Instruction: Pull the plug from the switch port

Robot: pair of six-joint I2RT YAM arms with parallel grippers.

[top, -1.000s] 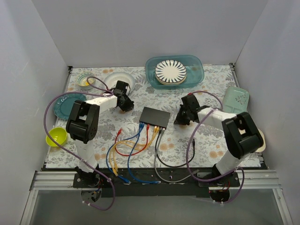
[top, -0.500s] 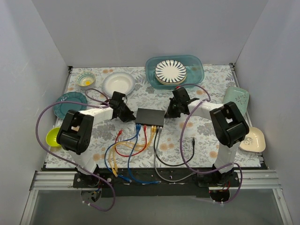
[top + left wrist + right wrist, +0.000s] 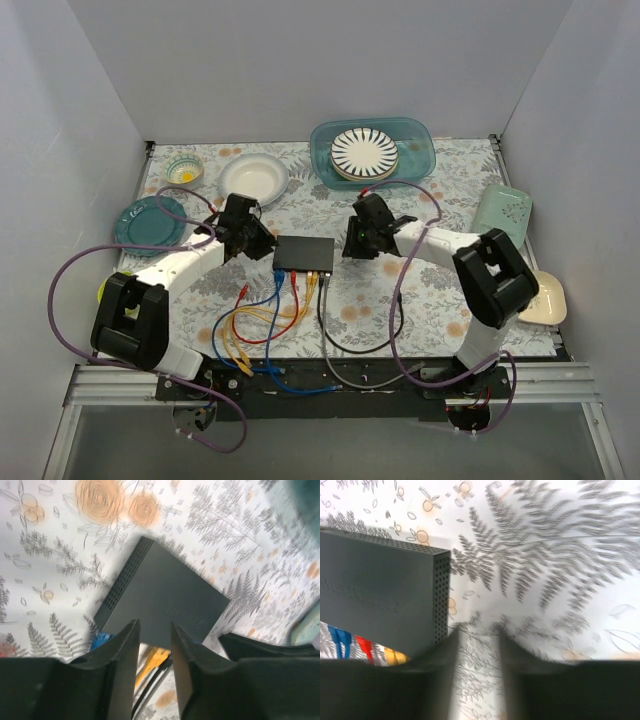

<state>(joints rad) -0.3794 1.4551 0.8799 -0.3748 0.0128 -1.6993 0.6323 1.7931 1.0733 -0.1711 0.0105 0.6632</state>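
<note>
The switch is a flat black box lying mid-table. Along its near edge sit a blue plug, a red plug, a yellow plug and a black one, their cables trailing toward me. My left gripper hangs open at the switch's left end; between its fingers show the box's edge and the yellow plug, untouched. My right gripper stands open just off the switch's right end, with only tablecloth between its fingers.
A teal tub holding a striped plate stands at the back. A white bowl, a small patterned bowl and a teal plate lie at the left. A mint tray and a cream dish lie at the right.
Both grippers have closed in on the switch's ends and gone from shut to open. The switch and its cables have shifted a little to the left.
</note>
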